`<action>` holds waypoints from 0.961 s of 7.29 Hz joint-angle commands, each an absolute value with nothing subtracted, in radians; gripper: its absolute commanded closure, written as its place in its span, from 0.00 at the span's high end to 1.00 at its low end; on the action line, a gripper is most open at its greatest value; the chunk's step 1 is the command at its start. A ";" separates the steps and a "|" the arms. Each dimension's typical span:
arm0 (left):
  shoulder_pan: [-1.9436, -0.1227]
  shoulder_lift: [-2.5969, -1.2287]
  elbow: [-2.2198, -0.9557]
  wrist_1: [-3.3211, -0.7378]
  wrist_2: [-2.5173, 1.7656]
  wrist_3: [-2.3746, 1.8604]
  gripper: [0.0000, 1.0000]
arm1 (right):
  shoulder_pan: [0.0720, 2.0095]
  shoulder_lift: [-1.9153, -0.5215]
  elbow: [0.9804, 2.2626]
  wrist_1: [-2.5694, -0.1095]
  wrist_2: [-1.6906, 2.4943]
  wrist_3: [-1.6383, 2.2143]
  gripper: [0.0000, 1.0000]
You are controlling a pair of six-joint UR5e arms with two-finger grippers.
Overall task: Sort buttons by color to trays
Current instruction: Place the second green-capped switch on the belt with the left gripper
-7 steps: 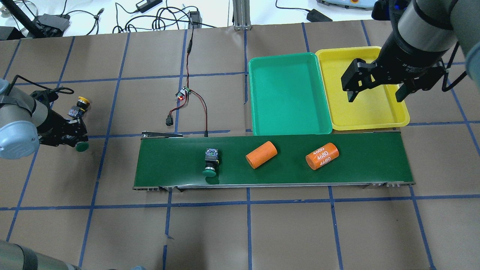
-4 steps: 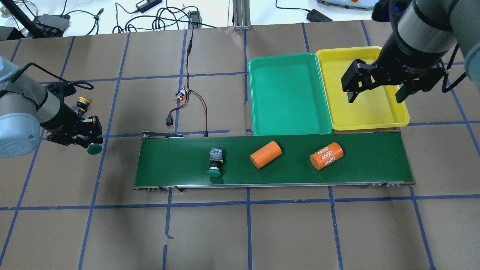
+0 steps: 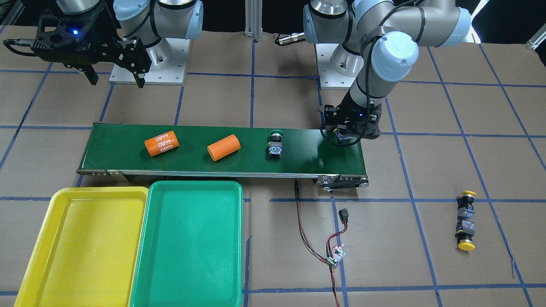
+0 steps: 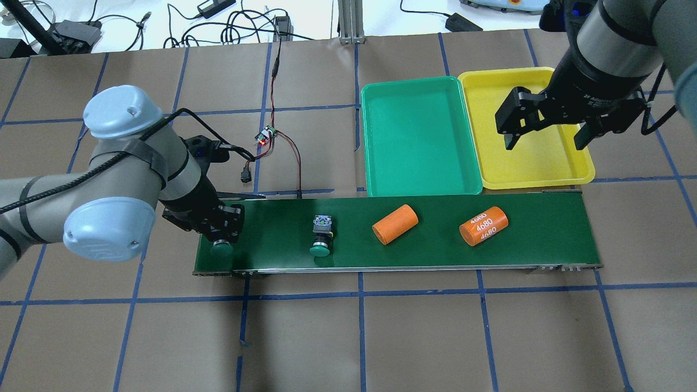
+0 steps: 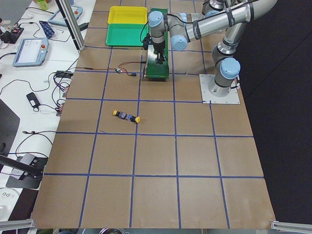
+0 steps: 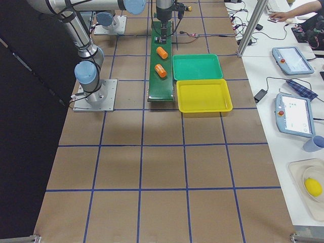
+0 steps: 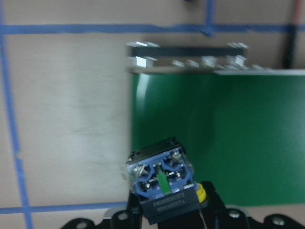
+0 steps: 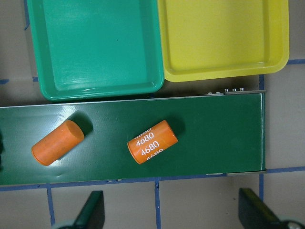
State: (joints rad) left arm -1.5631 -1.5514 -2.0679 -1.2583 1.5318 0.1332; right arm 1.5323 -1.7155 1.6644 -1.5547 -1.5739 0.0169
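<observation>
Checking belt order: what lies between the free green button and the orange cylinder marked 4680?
The plain orange cylinder alone, on the conveyor belt; the overhead view shows it.

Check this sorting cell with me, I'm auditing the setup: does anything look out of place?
A plain orange cylinder and an orange cylinder printed 4680 lie on the dark-green conveyor belt beside a green-capped push-button; they are not buttons. Two yellow-capped push-buttons lie end to end on the brown table, away from the belt.
</observation>
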 commanded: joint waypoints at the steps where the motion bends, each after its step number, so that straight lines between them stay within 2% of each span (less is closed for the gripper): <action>1: -1.600 -1.600 -2.068 -1.226 1.525 0.116 0.00 | 1.532 -1.715 1.664 -1.554 -1.574 0.017 1.00; 3: -1.600 -1.646 -2.072 -1.125 1.525 0.170 0.00 | 1.532 -1.717 1.666 -1.552 -1.575 0.017 1.00; 4: -1.601 -1.657 -2.072 -1.109 1.525 0.179 0.06 | 1.532 -1.717 1.666 -1.552 -1.574 0.017 1.00; 5: -1.603 -1.658 -2.080 -1.106 1.532 0.242 0.72 | 1.532 -1.717 1.666 -1.554 -1.575 0.017 1.00; 6: -1.608 -1.657 -2.080 -1.106 1.534 0.253 1.00 | 1.531 -1.718 1.666 -1.554 -1.575 0.017 1.00; 7: -1.597 -1.651 -2.068 -1.104 1.546 0.259 1.00 | 1.531 -1.717 1.666 -1.554 -1.574 0.017 1.00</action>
State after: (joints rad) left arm -1.6031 -1.6545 -2.0761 -1.1071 1.5354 0.2429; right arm 1.5316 -1.7172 1.6659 -1.5537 -1.5749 0.0169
